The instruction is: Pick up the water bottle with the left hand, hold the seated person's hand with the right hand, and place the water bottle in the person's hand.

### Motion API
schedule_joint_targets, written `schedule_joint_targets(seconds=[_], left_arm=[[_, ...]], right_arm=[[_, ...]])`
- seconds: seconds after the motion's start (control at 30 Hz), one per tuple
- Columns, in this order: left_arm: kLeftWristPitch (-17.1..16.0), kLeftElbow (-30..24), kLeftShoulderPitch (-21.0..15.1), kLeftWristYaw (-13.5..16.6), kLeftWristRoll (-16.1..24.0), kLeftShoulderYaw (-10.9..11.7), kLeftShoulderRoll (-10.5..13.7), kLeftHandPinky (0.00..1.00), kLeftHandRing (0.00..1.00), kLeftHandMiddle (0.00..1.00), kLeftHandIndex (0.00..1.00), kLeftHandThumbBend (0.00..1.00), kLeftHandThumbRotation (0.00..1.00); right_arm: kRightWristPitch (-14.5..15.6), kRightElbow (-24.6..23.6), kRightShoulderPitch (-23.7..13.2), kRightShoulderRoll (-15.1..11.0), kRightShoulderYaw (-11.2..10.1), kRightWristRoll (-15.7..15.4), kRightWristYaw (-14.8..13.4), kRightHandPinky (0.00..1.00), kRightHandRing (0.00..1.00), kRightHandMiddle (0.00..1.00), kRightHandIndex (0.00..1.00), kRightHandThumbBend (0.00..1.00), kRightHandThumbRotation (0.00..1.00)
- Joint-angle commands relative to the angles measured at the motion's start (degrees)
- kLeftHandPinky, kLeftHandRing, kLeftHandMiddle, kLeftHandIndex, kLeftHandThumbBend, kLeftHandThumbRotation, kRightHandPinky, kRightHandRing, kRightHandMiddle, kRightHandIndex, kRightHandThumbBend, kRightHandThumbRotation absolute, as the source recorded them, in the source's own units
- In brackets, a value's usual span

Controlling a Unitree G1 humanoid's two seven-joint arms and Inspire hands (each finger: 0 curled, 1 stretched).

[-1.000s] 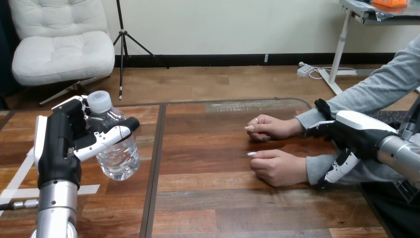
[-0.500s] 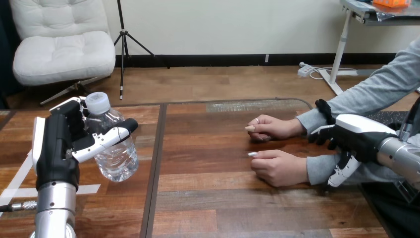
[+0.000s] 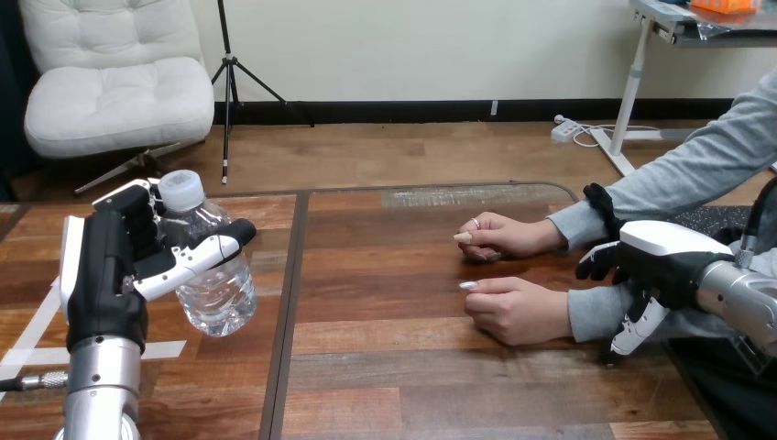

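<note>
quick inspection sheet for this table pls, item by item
surface: wooden plank table, dark seam down its left part
job's things: clear plastic water bottle with a white cap, tilted, in the left hand; person's farther hand and person's nearer hand rest on the table, loosely closed, holding nothing
clutter: white tape strips on the table's left part
hands: left hand, fingers curled round the bottle; right hand over the grey sleeve of the nearer forearm, any hold cannot be told
cables: one by the left arm at the table's left edge; a white power strip with its cord on the floor behind
surroundings: a person seated at the table's right side
</note>
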Motion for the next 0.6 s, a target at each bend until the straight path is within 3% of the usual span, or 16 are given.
schedule_joint_targets(seconds=[0.0,0.57], left_arm=[[-1.45,-3.78,-2.73,0.0,-0.25,0.16,0.76,0.28,0.33,0.39,0.39,0.71,0.0],[-1.7,-3.58,-2.69,0.12,-0.18,0.11,0.62,0.28,0.33,0.39,0.39,0.71,0.0]], right_arm=[[0.34,0.12,-5.36,1.1,1.38,-1.11,-1.31,0.64,0.79,0.82,0.8,1.0,0.15],[0.33,0.5,-5.1,2.08,3.35,-2.08,-2.97,0.59,0.74,0.79,0.78,1.0,0.19]])
